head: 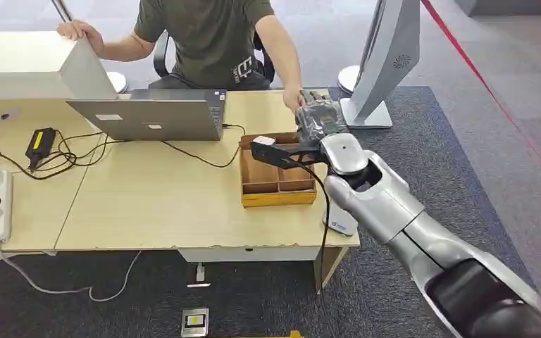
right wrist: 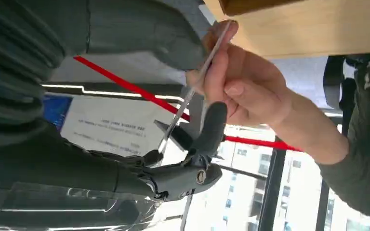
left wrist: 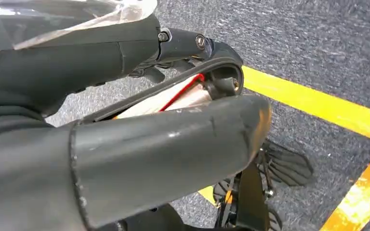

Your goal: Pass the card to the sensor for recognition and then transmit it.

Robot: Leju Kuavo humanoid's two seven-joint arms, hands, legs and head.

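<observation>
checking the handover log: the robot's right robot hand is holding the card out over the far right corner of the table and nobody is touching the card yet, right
Not quite. A person's hand already pinches the card, as the right wrist view shows. The rest stands: the right robot hand holds it out over the far right corner of the table.

Pale matt wood table point(head: 162, 204), brown wooden tray point(head: 276, 199), glossy silver metal right arm point(head: 401, 218), rough grey carpet point(head: 465, 127).

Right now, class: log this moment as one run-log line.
stage: handover | right hand: holds card | person's hand: pinching card | left hand: hanging over floor
</observation>
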